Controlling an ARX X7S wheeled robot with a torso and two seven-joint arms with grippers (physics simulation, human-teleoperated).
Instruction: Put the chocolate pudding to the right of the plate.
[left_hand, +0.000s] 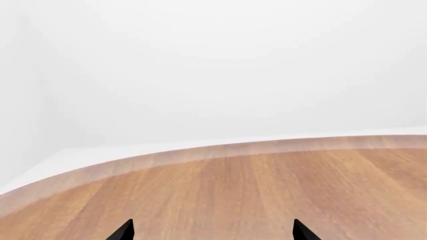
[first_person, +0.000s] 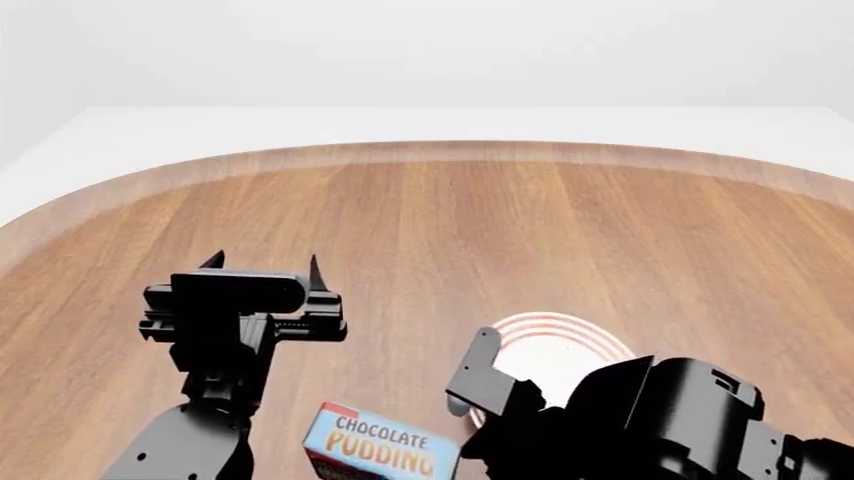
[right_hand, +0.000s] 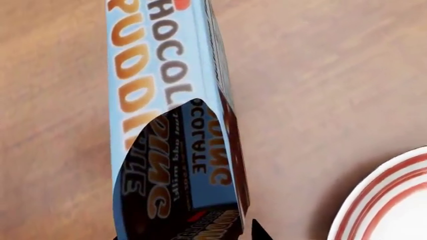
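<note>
The chocolate pudding (first_person: 380, 448) is a carton with a light blue top and orange-white lettering, low in the head view just left of the plate (first_person: 561, 340). The plate is white with red rings, and my right arm covers its near side. My right gripper (first_person: 457, 428) reaches the carton from the plate's side. In the right wrist view the chocolate pudding (right_hand: 167, 75) runs lengthwise between the jaws of the right gripper (right_hand: 185, 235), one dark fingertip (right_hand: 259, 231) close against its brown side. The plate (right_hand: 393, 200) shows at the corner. My left gripper (first_person: 263, 266) hovers open over bare wood, its jaws holding nothing in the left gripper (left_hand: 212, 231) wrist view.
The round wooden table (first_person: 441, 220) has a curved far edge (left_hand: 220, 150), with white floor and wall behind it. My right arm's black links (first_person: 681, 420) fill the lower right of the head view, over the tabletop to the right of the plate.
</note>
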